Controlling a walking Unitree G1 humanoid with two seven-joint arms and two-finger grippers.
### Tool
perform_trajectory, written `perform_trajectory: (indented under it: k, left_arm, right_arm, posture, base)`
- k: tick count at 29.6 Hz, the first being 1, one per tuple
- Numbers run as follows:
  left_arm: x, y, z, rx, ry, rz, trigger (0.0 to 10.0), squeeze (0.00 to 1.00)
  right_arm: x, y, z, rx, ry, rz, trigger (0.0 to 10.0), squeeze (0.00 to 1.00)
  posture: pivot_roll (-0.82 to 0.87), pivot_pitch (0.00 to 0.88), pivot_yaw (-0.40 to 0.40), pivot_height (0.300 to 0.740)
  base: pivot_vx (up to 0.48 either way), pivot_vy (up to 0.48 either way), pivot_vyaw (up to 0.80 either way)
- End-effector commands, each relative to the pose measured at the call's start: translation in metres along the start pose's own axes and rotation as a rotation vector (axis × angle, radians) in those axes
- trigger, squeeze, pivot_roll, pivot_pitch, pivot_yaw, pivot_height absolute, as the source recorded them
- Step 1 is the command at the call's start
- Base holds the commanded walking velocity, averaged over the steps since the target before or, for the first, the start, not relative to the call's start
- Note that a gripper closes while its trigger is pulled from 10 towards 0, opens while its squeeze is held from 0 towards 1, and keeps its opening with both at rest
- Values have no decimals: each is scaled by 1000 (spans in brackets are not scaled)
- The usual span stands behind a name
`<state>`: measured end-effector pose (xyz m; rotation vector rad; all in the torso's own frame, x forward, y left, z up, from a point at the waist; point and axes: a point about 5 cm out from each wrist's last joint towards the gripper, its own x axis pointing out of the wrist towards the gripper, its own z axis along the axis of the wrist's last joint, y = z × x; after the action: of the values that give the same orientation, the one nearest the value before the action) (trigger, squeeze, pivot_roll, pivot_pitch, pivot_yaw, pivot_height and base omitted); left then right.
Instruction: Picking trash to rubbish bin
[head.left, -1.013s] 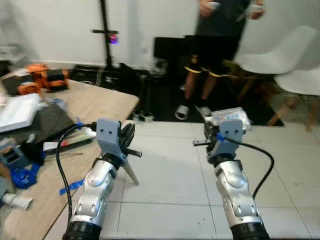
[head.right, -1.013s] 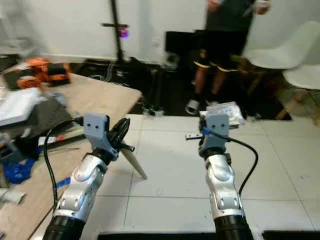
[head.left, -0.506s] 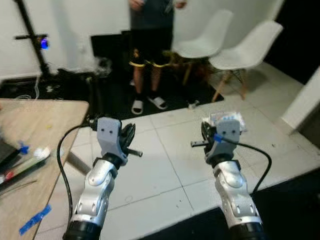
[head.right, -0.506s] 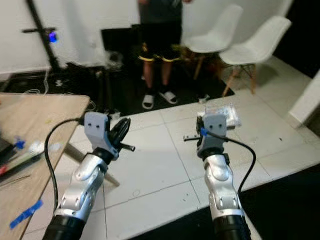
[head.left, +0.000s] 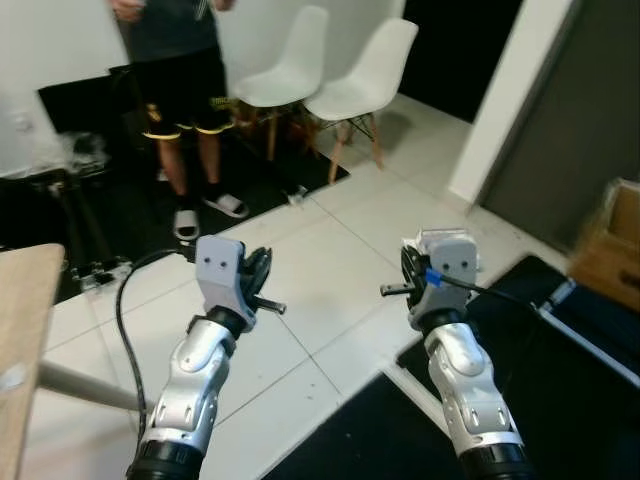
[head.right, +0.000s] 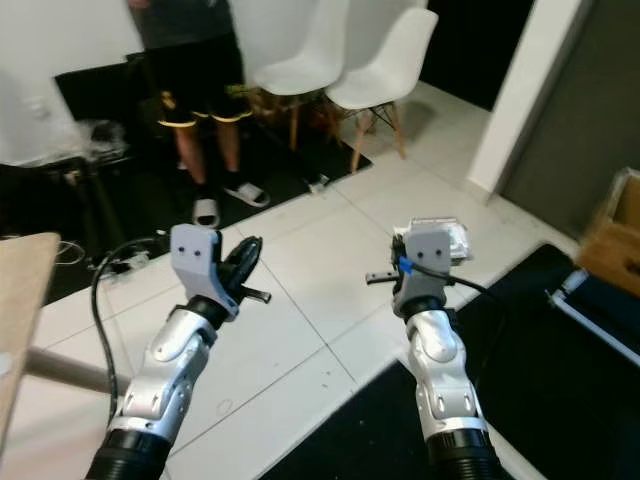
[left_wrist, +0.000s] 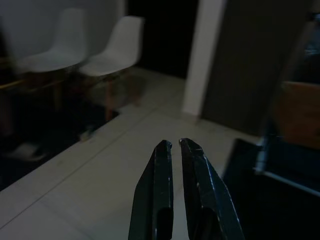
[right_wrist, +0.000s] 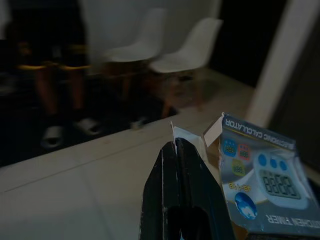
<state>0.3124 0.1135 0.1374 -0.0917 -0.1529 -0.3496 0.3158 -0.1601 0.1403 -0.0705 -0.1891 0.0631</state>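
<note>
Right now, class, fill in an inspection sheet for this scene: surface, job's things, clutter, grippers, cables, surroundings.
Surface: white tiled floor with a black mat on the robot's right.
Job's things: timer box, a flap pinched in the right gripper; rubbish bin, nothing seen.
Clutter: cardboard box at far right.
Grippers: right shut on the box flap; left gripper shut, holding nothing.
Cables: black cable looping by the left arm, another along the right arm.
Surroundings: two white chairs, a standing person, wooden table edge.
</note>
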Motion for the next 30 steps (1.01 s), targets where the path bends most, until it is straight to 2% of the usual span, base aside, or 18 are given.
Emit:
perform_trajectory:
  k: [1, 4, 8, 10, 17, 19, 24, 27, 28, 29, 30]
  left_arm:
    - [-2, 1, -2, 3, 8, 1, 10000, 0]
    - [-2, 0, -3, -6, 19, -5, 10000, 0]
    - [-3, 0, -9, 24, 62, -7, 10000, 0]
    - [-5, 2, -17, 50, 109, 1, 10000, 0]
    - [-9, 4, -23, 68, 140, 0, 10000, 0]
    - [-12, 5, -30, 101, 172, -1, 10000, 0]
    - [-14, 5, -31, 85, 178, -3, 10000, 0]
    - [-18, 7, -39, 83, 203, -3, 10000, 0]
    - [-26, 10, -54, 86, 267, 9, 10000, 0]
    - [-26, 10, -54, 86, 267, 9, 10000, 0]
    - [-30, 12, -60, 92, 298, 11, 10000, 0]
  right_arm:
    - [-1, 2, -2, 8, 10, 3, 10000, 0]
    - [-1, 2, -3, 10, 17, 2, 10000, 0]
    - [-3, 4, -11, 11, 54, 11, 10000, 0]
    - [-5, 4, -17, 4, 89, 11, 10000, 0]
    - [-11, 2, -33, 1, 181, 2, 10000, 0]
    - [-14, 0, -41, 2, 223, -9, 10000, 0]
    - [-14, 0, -41, 7, 220, -8, 10000, 0]
    - [-16, 1, -45, 10, 234, -1, 10000, 0]
    - [-23, 3, -61, 3, 300, 19, 10000, 0]
    - [-23, 3, -61, 3, 300, 19, 10000, 0]
    - [-29, 4, -73, -3, 365, 37, 10000, 0]
  posture:
    - [-45, 70, 17, 740]
    - [-45, 70, 18, 740]
    - [-44, 69, 19, 740]
    - [-44, 68, 20, 740]
    - [-43, 68, 21, 740]
    - [-42, 70, 22, 740]
    - [-41, 69, 24, 740]
    - [-44, 67, 26, 740]
    - [-46, 67, 27, 740]
    - [-46, 67, 27, 740]
    - [-45, 67, 27, 740]
  base:
    - [0, 0, -800]
    - [0, 0, -800]
    - [0, 0, -800]
    - [0, 0, -800]
    - [0, 0, -800]
    - [0, 0, -800]
    - [0, 0, -800]
    - [0, 0, -800]
    - [0, 0, -800]
    - [0, 0, -800]
    - [0, 0, -800]
